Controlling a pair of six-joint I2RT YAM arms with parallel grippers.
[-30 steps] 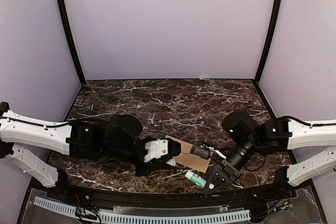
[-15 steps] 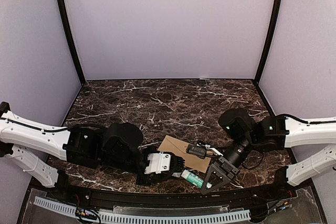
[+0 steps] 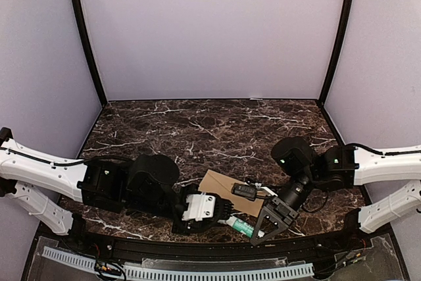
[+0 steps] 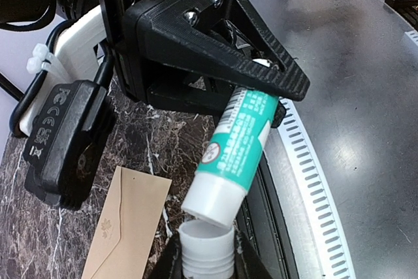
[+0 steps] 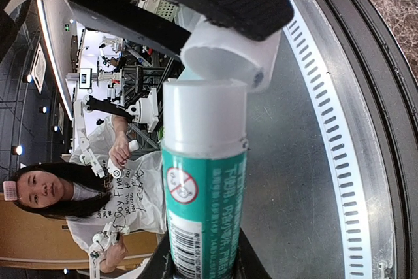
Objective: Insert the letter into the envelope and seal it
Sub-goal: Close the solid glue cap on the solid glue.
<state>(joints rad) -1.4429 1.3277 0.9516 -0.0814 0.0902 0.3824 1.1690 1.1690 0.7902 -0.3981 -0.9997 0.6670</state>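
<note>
The tan envelope (image 3: 219, 183) lies flat near the table's front edge, its flap side up and the flap lying down (image 4: 127, 220). The letter is out of view. My right gripper (image 3: 266, 223) is shut on a teal-and-white glue stick (image 5: 204, 181) and holds it over the front edge. My left gripper (image 4: 206, 262) is shut on the stick's white cap (image 4: 206, 246). The cap's open mouth faces the stick's white end (image 4: 219, 197). The two touch at the rim, at a slight angle to each other. Both grippers meet just in front of the envelope.
The right wrist's black camera (image 3: 245, 191) hangs over the envelope's right part. A black rail (image 3: 217, 241) and a white slotted cable duct (image 3: 197, 272) run along the table's near edge, right under the glue stick. Purple walls enclose the marble table (image 3: 217, 129).
My left gripper has moved right and toward the front edge with the cap. My right gripper has shifted slightly left. Cap and stick end now meet.
</note>
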